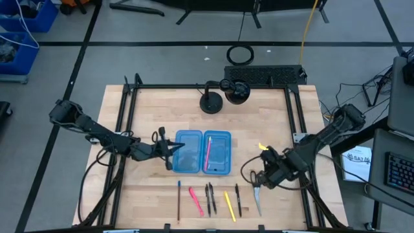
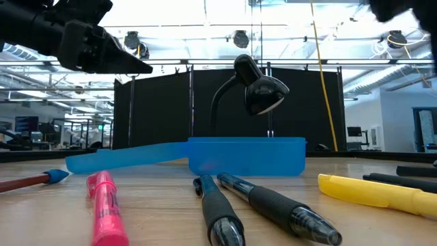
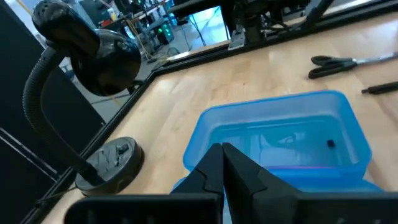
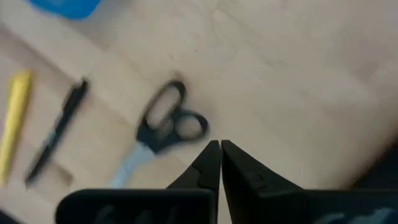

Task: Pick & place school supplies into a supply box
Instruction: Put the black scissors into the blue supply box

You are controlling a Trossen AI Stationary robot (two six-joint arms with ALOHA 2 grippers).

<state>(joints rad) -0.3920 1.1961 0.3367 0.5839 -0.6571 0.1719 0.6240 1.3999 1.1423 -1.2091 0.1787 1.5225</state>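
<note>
The blue supply box point(image 1: 203, 153) lies open on the table's middle, two halves side by side, with a pink pen point(image 1: 208, 154) in its right half. My left gripper point(image 1: 171, 150) is shut and empty, hovering above the box's left half point(image 2: 130, 157); its wrist view shows the box point(image 3: 280, 134) beyond the fingertips. A row of pens lies near the front edge: a dark pencil point(image 1: 179, 199), a pink pen point(image 1: 196, 200), two black pens point(image 1: 210, 199), a yellow pen point(image 1: 229, 204), a black pen point(image 1: 238, 199) and scissors point(image 1: 257, 199). My right gripper point(image 1: 260, 179) is shut, above the scissors' black handles point(image 4: 165, 127).
A black desk lamp point(image 1: 213, 100) stands on the table behind the box, its head point(image 1: 236, 90) to the right. A black frame point(image 1: 123, 129) runs around the table's edges. Bare wood lies to the right of the box and behind the scissors.
</note>
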